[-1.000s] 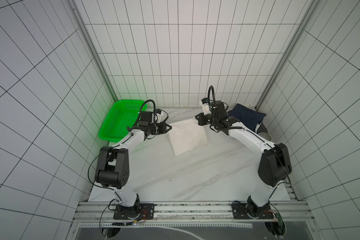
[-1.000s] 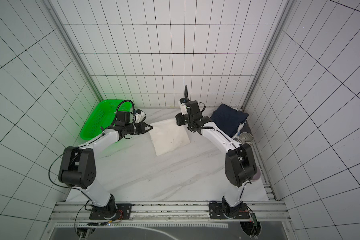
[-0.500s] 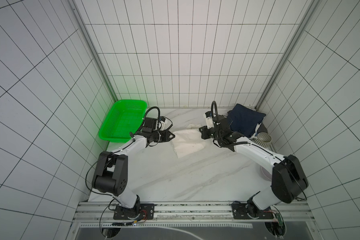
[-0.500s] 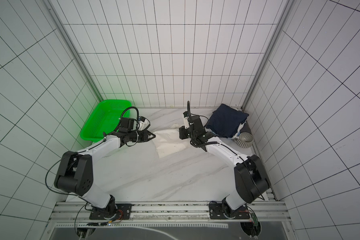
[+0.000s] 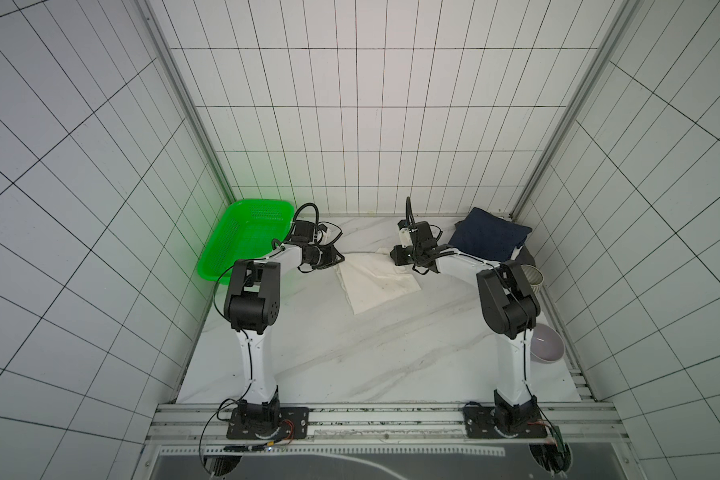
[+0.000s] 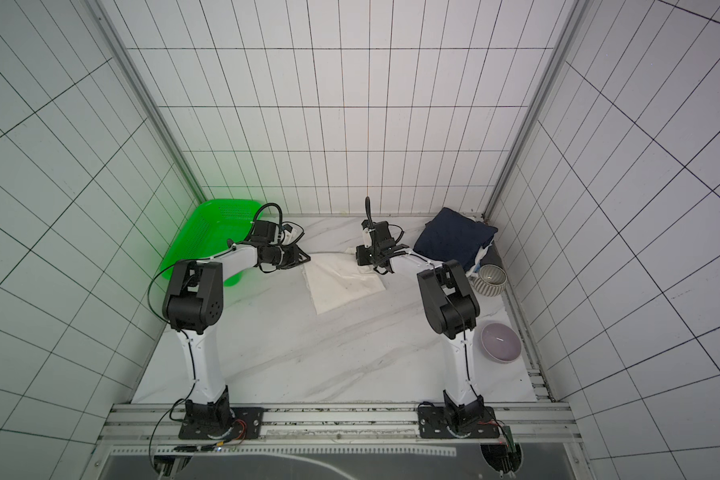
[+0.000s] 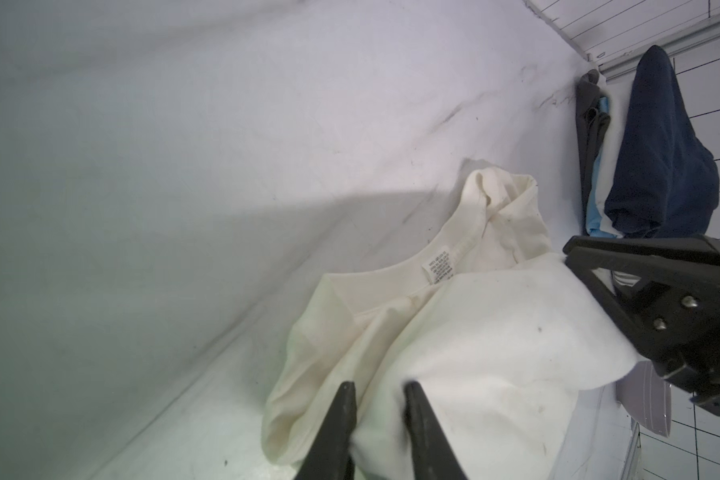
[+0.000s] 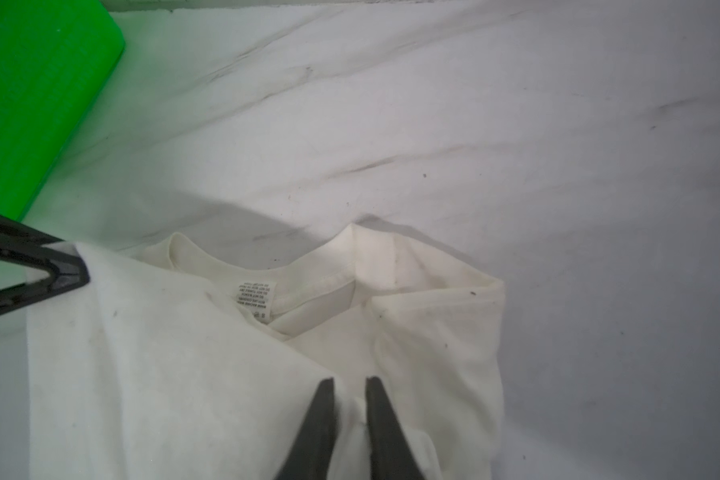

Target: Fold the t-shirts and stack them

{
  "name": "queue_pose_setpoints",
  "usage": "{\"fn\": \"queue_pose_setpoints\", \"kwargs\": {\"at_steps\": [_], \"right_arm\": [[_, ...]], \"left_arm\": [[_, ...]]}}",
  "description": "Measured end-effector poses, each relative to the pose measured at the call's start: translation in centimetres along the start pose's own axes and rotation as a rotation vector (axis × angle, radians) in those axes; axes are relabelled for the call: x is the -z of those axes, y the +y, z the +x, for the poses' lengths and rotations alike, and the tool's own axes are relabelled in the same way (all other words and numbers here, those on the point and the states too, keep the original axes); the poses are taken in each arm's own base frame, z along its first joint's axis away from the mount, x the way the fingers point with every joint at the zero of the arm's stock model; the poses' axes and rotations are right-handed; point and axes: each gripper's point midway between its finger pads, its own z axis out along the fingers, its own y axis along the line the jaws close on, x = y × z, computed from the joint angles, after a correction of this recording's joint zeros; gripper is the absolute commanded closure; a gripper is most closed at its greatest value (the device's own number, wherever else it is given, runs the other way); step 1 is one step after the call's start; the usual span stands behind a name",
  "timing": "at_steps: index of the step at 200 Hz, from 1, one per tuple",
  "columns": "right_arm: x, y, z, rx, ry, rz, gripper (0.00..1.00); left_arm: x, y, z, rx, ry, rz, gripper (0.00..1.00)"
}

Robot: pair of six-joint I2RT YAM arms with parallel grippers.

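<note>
A cream-white t-shirt (image 5: pixel 375 284) (image 6: pixel 341 286) lies folded over on the marble table, its collar and label (image 7: pixel 437 270) (image 8: pixel 256 299) showing at the far edge. My left gripper (image 5: pixel 341 259) (image 6: pixel 308 259) (image 7: pixel 379 388) sits at the shirt's far left corner, open, with a fold of cloth between its fingers. My right gripper (image 5: pixel 395 257) (image 6: pixel 360 257) (image 8: pixel 348 382) is at the far right corner, narrowly open over a ridge of cloth. A stack of folded t-shirts with a navy one (image 5: pixel 489 239) (image 6: pixel 454 241) (image 7: pixel 661 158) on top stands in the back right corner.
A green basket (image 5: pixel 246 241) (image 6: pixel 208 232) (image 8: pixel 38 104) stands at the back left, close to my left arm. A ribbed bowl (image 5: pixel 531 276) (image 6: pixel 491 280) sits beside the stack. A lilac bowl (image 5: pixel 545 343) (image 6: pixel 499 343) rests by the right edge.
Both grippers have parted their jaws at the shirt's far edge; the right was fully shut a second ago. The arms dipped toward the front with the cloth, then drew back.
</note>
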Motion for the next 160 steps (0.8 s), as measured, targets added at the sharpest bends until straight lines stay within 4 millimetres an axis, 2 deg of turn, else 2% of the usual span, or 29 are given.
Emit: {"fn": "queue_pose_setpoints", "kwargs": {"at_steps": [20, 33, 51, 65, 75, 91, 101, 111, 121, 139, 160], "right_arm": [[0.4, -0.2, -1.7, 0.011, -0.028, 0.007, 0.54], [0.8, -0.2, -2.7, 0.02, -0.051, 0.017, 0.53], [1.7, 0.0, -3.5, 0.021, -0.067, 0.021, 0.51], [3.1, 1.1, -4.1, 0.032, -0.103, 0.009, 0.5], [4.4, 2.2, -3.8, 0.042, -0.119, -0.005, 0.51], [5.2, 4.7, -3.4, 0.072, -0.131, -0.044, 0.58], [4.7, 5.9, -3.1, 0.084, -0.134, -0.068, 0.63], [3.8, 6.8, -2.3, 0.089, -0.116, -0.094, 0.63], [2.6, 6.8, -1.1, 0.083, -0.084, -0.107, 0.63], [0.2, 4.5, 1.3, 0.05, -0.02, -0.087, 0.61], [-2.3, 1.2, 3.5, 0.013, 0.043, -0.056, 0.49]], "left_arm": [[-0.7, 0.9, -0.4, 0.009, 0.008, -0.009, 0.74], [-0.9, 1.4, -0.2, 0.019, 0.019, -0.014, 0.69], [-1.0, 1.7, 0.0, 0.023, 0.028, -0.021, 0.68], [-1.0, 1.7, 0.1, 0.026, 0.032, -0.022, 0.68], [-1.0, 1.7, 0.0, 0.023, 0.032, -0.023, 0.68], [-1.0, 1.7, 0.1, 0.02, 0.034, -0.023, 0.68], [-1.0, 1.8, 0.1, 0.021, 0.036, -0.024, 0.68], [-1.0, 1.8, 0.1, 0.019, 0.036, -0.024, 0.68], [-1.0, 1.8, 0.1, 0.019, 0.036, -0.024, 0.68], [-1.0, 1.8, 0.1, 0.016, 0.036, -0.026, 0.68], [-1.0, 1.9, 0.2, 0.006, 0.038, -0.027, 0.67]]}}
